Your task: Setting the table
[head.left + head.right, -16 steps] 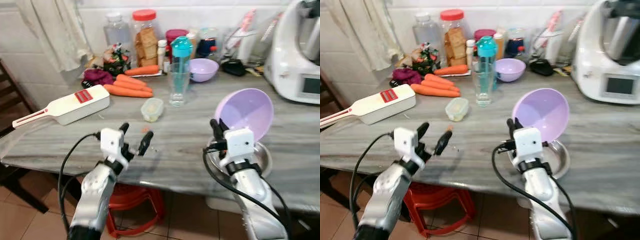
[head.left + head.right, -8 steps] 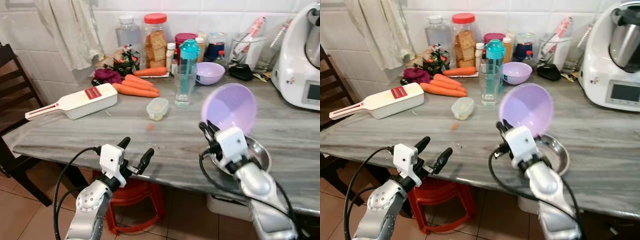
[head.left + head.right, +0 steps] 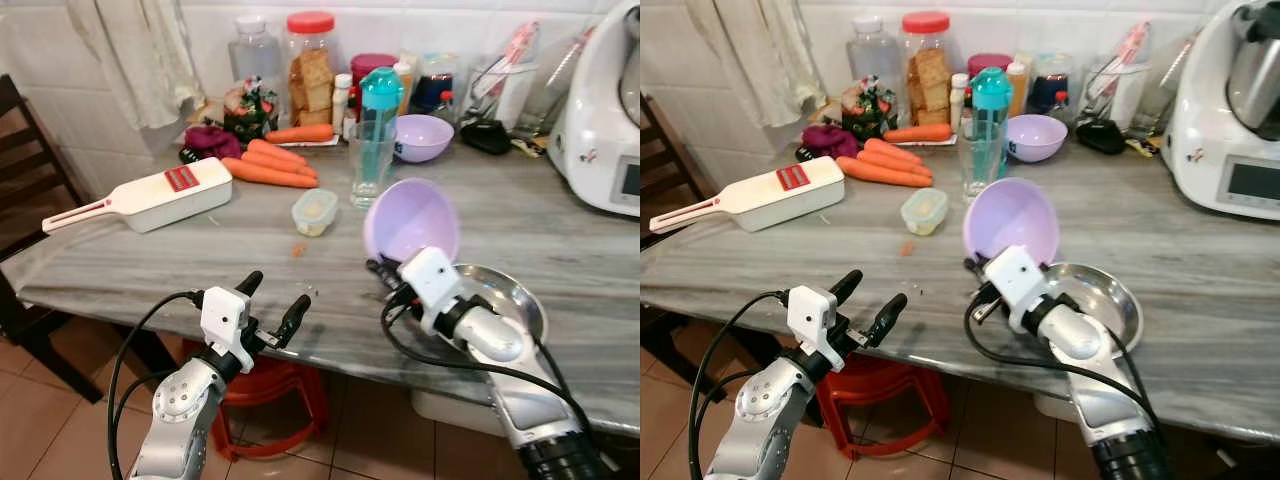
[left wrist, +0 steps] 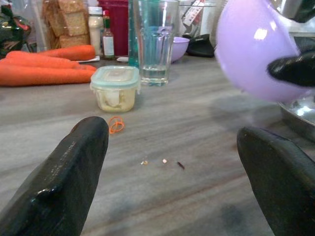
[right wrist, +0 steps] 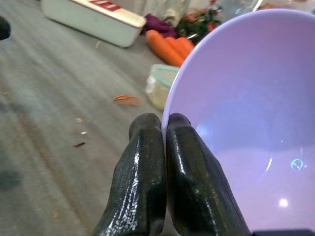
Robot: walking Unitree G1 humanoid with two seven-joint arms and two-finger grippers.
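Note:
My right gripper [image 3: 383,272] is shut on the rim of a lilac bowl [image 3: 412,219], holding it tilted on edge above the grey marble table [image 3: 150,265]. The wrist view shows both fingers [image 5: 147,162] pinching the bowl [image 5: 246,123] at its rim. Just right of the held bowl a steel bowl [image 3: 500,295] sits on the table. My left gripper [image 3: 270,300] hovers open at the table's front edge, with nothing between its fingers [image 4: 78,162]. A second lilac bowl [image 3: 423,137] stands at the back.
A drinking glass [image 3: 370,165], a teal bottle [image 3: 379,100], a small lidded container [image 3: 314,212], carrots [image 3: 265,165], a white slicer [image 3: 150,198], jars [image 3: 308,65] and a white kitchen machine [image 3: 605,110] crowd the table. A red stool [image 3: 270,400] stands beneath; a dark chair [image 3: 25,170] is left.
My right gripper has carried the lilac bowl left and lower, from above the steel bowl toward the table's middle. The camera has shifted slightly. The left gripper stays open in place.

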